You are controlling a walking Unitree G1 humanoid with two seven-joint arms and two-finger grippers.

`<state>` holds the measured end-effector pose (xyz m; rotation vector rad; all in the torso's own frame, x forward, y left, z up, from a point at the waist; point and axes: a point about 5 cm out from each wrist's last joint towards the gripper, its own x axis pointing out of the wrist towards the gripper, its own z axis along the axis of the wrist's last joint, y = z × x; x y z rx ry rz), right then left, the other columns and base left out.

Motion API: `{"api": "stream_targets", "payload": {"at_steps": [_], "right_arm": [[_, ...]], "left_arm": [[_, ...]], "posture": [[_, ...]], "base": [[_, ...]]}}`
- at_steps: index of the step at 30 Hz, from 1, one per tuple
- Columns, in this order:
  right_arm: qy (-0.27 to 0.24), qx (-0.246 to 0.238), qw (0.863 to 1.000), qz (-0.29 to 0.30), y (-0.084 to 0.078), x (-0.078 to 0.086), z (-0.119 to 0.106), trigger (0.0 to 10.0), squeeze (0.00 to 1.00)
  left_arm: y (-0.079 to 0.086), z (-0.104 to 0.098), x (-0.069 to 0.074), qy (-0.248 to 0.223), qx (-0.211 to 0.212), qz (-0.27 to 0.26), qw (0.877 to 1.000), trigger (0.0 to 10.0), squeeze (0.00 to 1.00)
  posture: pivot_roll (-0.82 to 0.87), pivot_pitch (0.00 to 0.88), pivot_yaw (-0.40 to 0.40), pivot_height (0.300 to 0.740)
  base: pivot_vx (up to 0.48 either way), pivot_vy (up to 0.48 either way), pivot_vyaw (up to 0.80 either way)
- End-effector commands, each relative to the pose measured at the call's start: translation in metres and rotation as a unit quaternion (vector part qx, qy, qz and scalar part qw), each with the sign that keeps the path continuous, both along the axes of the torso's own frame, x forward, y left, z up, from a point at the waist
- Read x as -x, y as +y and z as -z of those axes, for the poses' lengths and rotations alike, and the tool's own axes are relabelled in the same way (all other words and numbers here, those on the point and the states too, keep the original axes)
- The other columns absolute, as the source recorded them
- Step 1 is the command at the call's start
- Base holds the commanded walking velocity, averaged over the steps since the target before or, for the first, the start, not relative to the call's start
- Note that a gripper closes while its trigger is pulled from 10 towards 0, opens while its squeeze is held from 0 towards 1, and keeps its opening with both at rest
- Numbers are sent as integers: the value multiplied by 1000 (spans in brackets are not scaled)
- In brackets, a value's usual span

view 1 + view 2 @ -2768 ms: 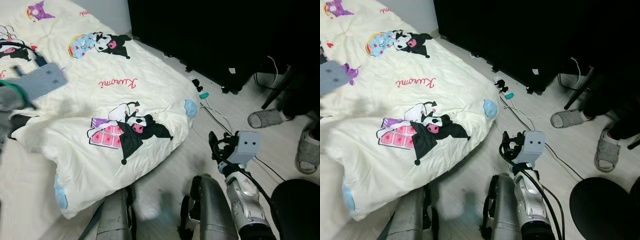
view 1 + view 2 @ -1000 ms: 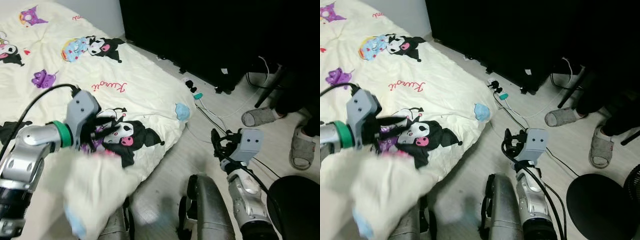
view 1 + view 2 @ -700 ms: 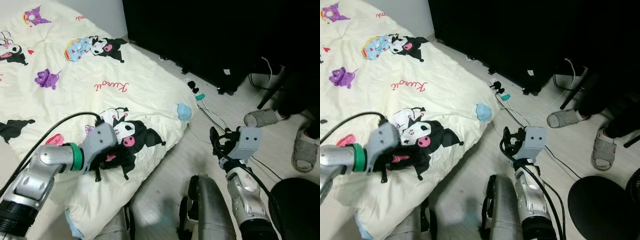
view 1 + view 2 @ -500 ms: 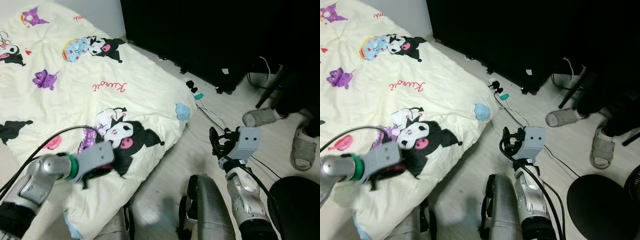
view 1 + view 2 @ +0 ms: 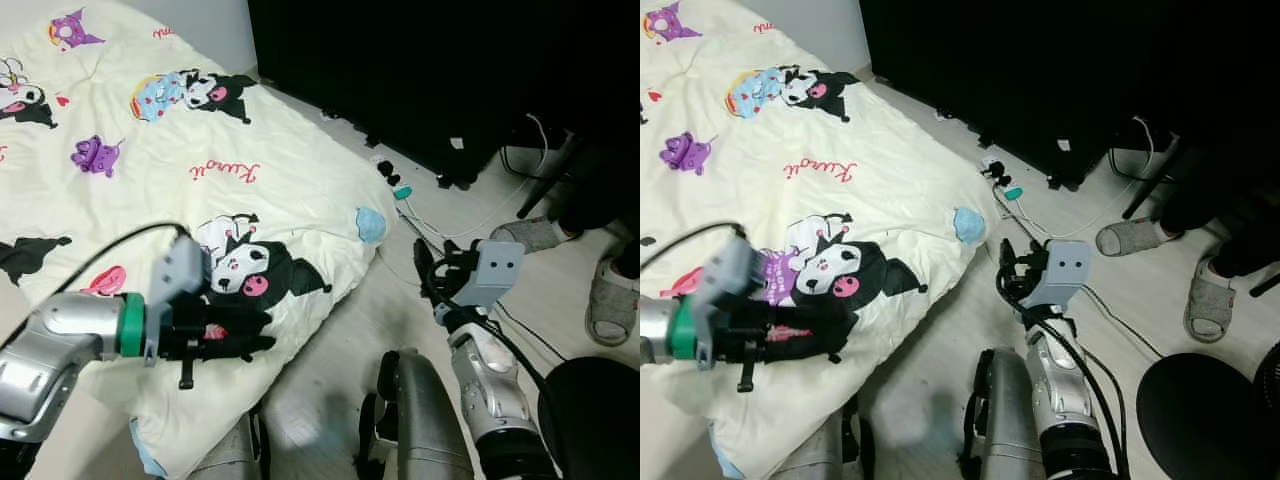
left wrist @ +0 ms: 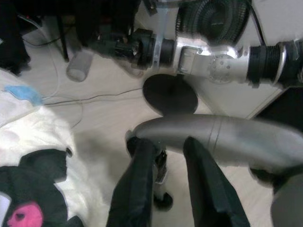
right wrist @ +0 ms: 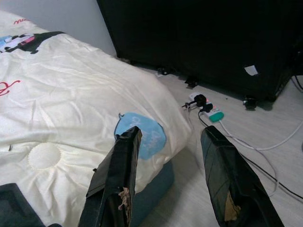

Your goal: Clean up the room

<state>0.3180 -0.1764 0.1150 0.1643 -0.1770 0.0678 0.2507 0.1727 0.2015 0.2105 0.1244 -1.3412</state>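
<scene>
Where the frame is lowest, two grey metal legs of the robot, planted on pale wood floor. At lower left, left gripper — black fingers parted with a narrow gap and nothing between them, laid low over the near corner of the cream Kuromi-print comforter; whether touching the cloth, cannot tell. Just under those fingers, a black-and-pink cartoon figure printed on the fabric. At lower right, right gripper, raised above the floor beside the comforter's edge, fingers spread wide, holding nothing. Seen along those fingers from the right wrist: a light-blue label patch at the comforter's corner, and beyond it a white power strip with black plugs. Further up and left, comforter spread across most of the frame, red script lettering near centre, more cartoon prints toward the top left corner. Right of centre — white and black cables trailing over the floor. At right edge, a person's feet in grey slippers. Across the top, a large black cabinet.
</scene>
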Motion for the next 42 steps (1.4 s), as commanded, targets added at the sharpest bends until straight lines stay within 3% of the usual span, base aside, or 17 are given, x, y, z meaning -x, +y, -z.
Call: {"api": "stream_targets", "payload": {"at_steps": [1,3,4,5,6,7,8,9,11,12,14,16,21,26,32,42], "right_arm": [[16,-11,1000,3,-2,4,8,10000,0],[15,-15,1000,5,-2,4,7,10000,0],[1,-21,1000,4,0,4,2,10000,0],[1,-21,1000,4,0,4,2,10000,0],[-16,-23,1000,3,4,5,-6,10000,0],[-16,-23,1000,3,4,5,-6,10000,0],[-33,-28,999,1,9,7,-14,10000,0],[-33,-28,999,1,9,7,-14,10000,0],[-53,-33,998,1,15,11,-25,10000,0],[-53,-33,998,1,15,11,-25,10000,0],[-62,-36,997,-1,20,14,-32,10000,0],[-66,-36,997,-5,24,15,-34,10000,0],[-66,-36,997,-22,34,16,-35,10000,0],[-61,-17,998,-27,32,13,-32,10000,0],[-55,-16,998,-29,30,12,-34,10000,0],[-48,-9,999,-21,25,11,-33,10000,0]], "left_arm": [[-4,-1,-4,6,31,-26,999,10000,0],[-7,-3,-11,3,54,-52,997,10000,0],[-11,-4,-31,-37,75,-147,986,10000,0],[-11,-4,-31,-37,75,-147,986,10000,0],[-11,-4,-50,-78,85,-244,963,10000,0],[-11,-4,-50,-78,85,-244,963,10000,0],[-11,-3,-63,-111,95,-327,934,10000,0],[-11,-3,-63,-111,95,-327,934,10000,0],[-8,0,-75,-145,87,-443,880,10000,0],[-8,0,-75,-145,87,-443,880,10000,0],[-7,5,-78,-157,72,-498,850,10000,0],[-9,10,-77,-137,84,-513,843,10000,0],[-20,22,-72,-104,101,-522,840,10000,0],[-34,29,-70,-78,116,-524,840,10000,0],[-42,31,-74,-73,128,-535,832,10000,0],[-42,29,-79,-90,120,-547,823,10000,0]], "posture": [[37,226,69,606],[36,226,68,606],[29,216,61,606],[29,216,61,606],[24,207,59,606],[24,207,59,606],[18,198,58,606],[18,198,58,606],[8,185,55,606],[8,185,55,606],[0,175,51,606],[-3,170,47,606],[-5,159,40,606],[-7,138,24,616],[-10,117,21,631],[-18,111,26,660]], "base": [[0,0,0],[0,0,0],[0,0,0],[0,0,0],[0,0,0],[0,0,0],[0,0,0],[0,0,0],[0,0,0],[0,0,0],[0,0,0],[0,0,0],[0,0,0],[0,0,0],[0,0,0],[0,0,0]]}}
